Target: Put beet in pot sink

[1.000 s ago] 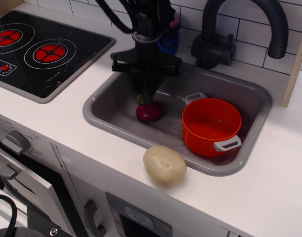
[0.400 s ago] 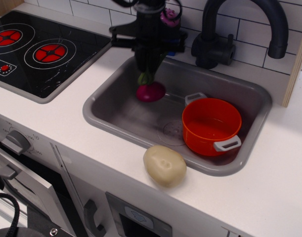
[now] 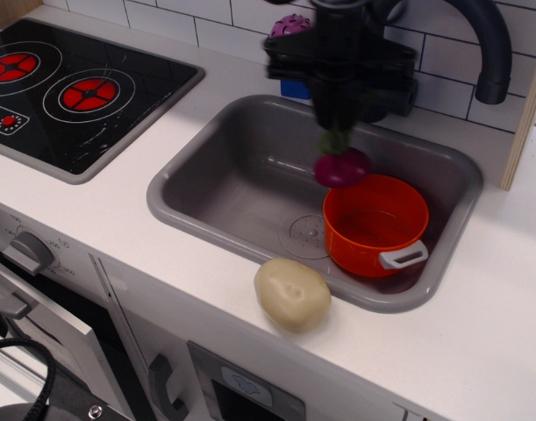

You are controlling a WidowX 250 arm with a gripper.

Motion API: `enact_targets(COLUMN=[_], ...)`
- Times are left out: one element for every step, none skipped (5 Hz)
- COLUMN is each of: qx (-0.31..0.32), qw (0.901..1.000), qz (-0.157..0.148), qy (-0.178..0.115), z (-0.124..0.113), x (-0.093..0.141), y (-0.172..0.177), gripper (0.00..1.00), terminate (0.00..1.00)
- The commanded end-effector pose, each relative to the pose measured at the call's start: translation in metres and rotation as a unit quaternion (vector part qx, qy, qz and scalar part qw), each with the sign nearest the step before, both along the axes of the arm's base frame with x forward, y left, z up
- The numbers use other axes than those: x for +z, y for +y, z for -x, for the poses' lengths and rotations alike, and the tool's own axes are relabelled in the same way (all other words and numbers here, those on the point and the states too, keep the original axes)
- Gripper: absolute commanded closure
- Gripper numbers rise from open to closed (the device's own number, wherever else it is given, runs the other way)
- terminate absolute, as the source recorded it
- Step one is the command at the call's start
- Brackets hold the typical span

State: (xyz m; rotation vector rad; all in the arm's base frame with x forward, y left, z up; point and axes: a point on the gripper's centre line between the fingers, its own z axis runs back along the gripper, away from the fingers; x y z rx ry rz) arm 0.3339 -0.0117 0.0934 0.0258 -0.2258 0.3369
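The beet (image 3: 342, 167), a dark magenta bulb with green leaves, hangs in the air by its leaves from my gripper (image 3: 336, 132), which is shut on them. It hangs over the back left rim of the orange-red pot (image 3: 375, 224). The pot stands upright and empty in the right half of the grey sink (image 3: 232, 189), with a grey handle toward the front. The image of the gripper and beet is motion-blurred.
A beige potato-like lump (image 3: 292, 293) lies on the white counter in front of the sink. A black faucet (image 3: 478, 44) arches over the sink's back right. A purple knobbly toy on a blue base (image 3: 289, 35) stands behind the sink. The black stove (image 3: 66, 88) is at left.
My gripper has lifted the beet off the sink floor and carried it right, from the sink's left half to above the pot's back left rim.
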Motion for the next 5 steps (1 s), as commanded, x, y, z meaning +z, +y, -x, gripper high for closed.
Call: enact_targets(qx=[-0.033, -0.03, -0.009, -0.015, -0.004], qw=[0.9992, 0.9994, 0.999, 0.9992, 0.9993], qz=[0.007, 0.0, 0.034, 0.029, 0.021], qy=[-0.021, -0.018, -0.027, -0.023, -0.029], z=[-0.003, -0.004, -0.004, -0.01, 0.001], x=[0.006, -0.002, -0.007, -0.002, 0.001], y=[-0.033, -0.037, -0.039, -0.039, -0.039], gripper=[1.0, 1.0, 1.0, 0.0, 0.0], terminate=[0.0, 0.0, 0.0, 0.0, 0.0])
